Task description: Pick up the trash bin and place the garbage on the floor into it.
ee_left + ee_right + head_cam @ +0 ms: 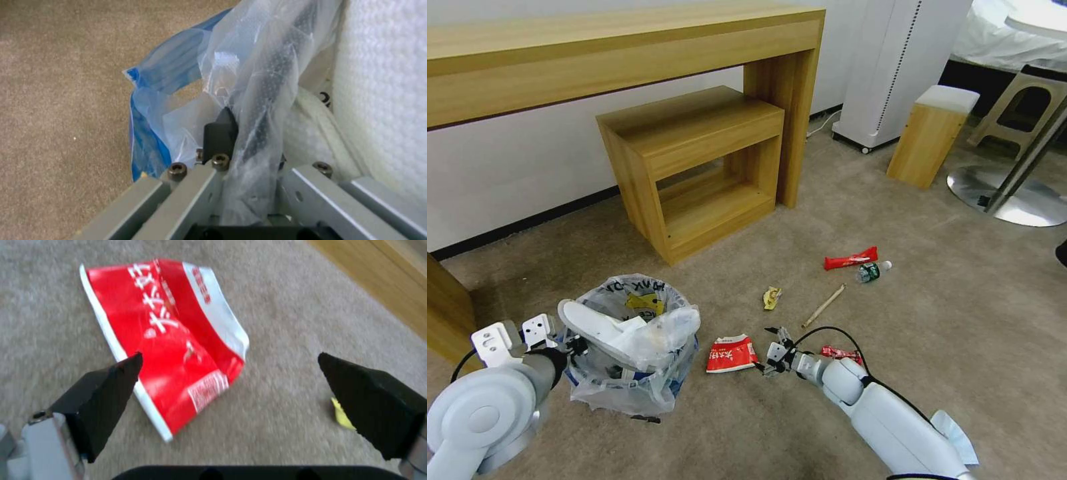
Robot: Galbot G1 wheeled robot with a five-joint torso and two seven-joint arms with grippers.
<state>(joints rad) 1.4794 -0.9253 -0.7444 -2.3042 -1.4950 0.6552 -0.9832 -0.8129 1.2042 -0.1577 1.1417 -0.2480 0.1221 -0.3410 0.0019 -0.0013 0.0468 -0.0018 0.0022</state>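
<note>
- Nearest the head camera, the left hand (570, 347) is seen closed on the rim of the trash bin (627, 373), with the clear plastic liner (262, 100) pinched between its fingers (220, 133).
- Whether the bin is resting on the floor (894, 320) or lifted just clear of it cannot be told.
- White slippers (607, 330) are seen sticking out of the bin's top.
- Just to the right of the bin, a red and white packet (730, 353) is lying flat on the carpet.
- The right hand (777, 350) is held low, right beside that packet, with its fingers (106, 396) spread wide and nothing held between them.
- A red wrapper (840, 353) is partly covered by the right arm.
- Farther off, a yellow scrap (772, 297), a wooden stick (824, 306), another red wrapper (851, 259) and a small bottle (872, 271) are scattered on the floor.
- A pale blue mask (960, 437) is lying by the right arm's elbow.
</note>
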